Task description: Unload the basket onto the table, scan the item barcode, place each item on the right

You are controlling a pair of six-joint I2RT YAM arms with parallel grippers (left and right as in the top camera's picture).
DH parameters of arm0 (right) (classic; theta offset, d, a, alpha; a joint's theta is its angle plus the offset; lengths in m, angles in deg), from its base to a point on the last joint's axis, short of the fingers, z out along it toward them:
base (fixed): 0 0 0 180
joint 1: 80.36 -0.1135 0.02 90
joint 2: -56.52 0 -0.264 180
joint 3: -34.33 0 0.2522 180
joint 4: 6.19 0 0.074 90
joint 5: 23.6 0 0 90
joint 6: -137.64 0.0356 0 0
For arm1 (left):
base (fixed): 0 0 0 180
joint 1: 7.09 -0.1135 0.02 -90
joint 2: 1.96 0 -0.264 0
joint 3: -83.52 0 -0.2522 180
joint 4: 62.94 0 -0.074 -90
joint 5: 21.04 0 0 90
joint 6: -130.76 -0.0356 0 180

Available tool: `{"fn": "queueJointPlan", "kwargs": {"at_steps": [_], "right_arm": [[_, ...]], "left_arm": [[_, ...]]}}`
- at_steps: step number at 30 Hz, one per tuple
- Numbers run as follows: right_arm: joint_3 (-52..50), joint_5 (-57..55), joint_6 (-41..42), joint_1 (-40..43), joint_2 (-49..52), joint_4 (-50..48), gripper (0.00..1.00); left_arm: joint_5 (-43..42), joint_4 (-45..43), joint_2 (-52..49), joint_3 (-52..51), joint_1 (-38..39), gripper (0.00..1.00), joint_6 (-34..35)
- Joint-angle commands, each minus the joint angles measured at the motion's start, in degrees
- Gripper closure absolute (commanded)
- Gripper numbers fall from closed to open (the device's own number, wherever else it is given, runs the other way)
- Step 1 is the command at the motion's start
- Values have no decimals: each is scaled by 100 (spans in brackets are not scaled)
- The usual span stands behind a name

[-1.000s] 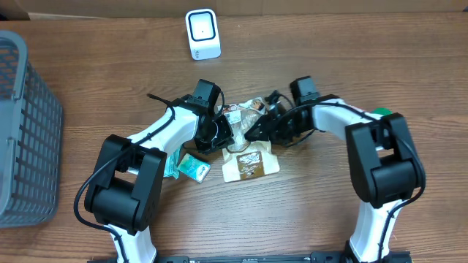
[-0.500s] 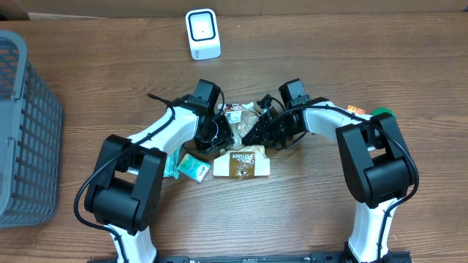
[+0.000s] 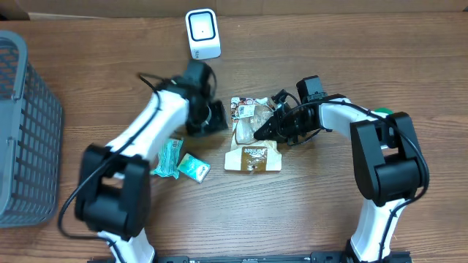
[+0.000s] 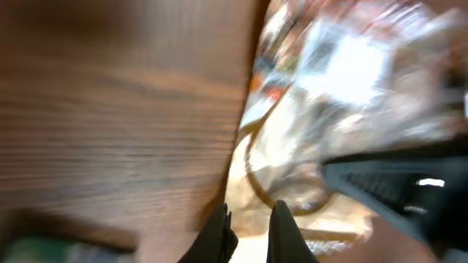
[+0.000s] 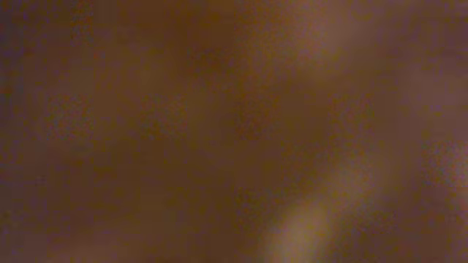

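Overhead: the transparent crinkly snack packet (image 3: 247, 117) lies mid-surface (image 3: 329, 219). The right end effector (image 3: 265, 130) is closed on its right edge, and the left end effector (image 3: 216, 120), closed and empty, sits just left of it.
Left wrist: blurred, with the packet ahead.
Right wrist: only a brown blur.

Scanner (image 3: 202, 33) behind snack packet (image 3: 245, 113), basket (image 3: 25, 124) far left on table (image 3: 365, 44)

White-shelled arms (image 3: 150, 117) have black joints (image 3: 380, 172) and left tool (image 4: 248, 232).

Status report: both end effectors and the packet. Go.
Left end effector shut, beside clear packet. Right end effector shut on its edge. Scanner beyond; brown label on packet.
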Motion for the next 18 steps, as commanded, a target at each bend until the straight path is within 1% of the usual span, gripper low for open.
{"fn": "queueJointPlan", "kwargs": {"at_steps": [1,4,8,14,15,17,18], "right_arm": [[-9,201,-470,-7,-688,85,96],[-9,326,-695,-7,-1132,291,96],[-9,695,-848,-7,-1720,496,96],[-9,1108,-933,-39,-2564,695,96],[-7,1165,-935,-48,-2675,713,96],[-7,1250,-933,-59,-2929,741,96],[-7,1246,-933,-61,-3060,780,96]], "left_arm": [[105,564,682,887,-389,96,-999],[105,1248,914,1543,-710,96,-1412],[103,2026,1123,2337,-1246,96,-1716],[103,2503,1244,2981,-2083,96,-2011],[103,2551,1244,3029,-2218,95,-2013],[81,2588,1244,3053,-2461,88,-2055],[85,2594,1241,3051,-2594,80,-2055]]}}
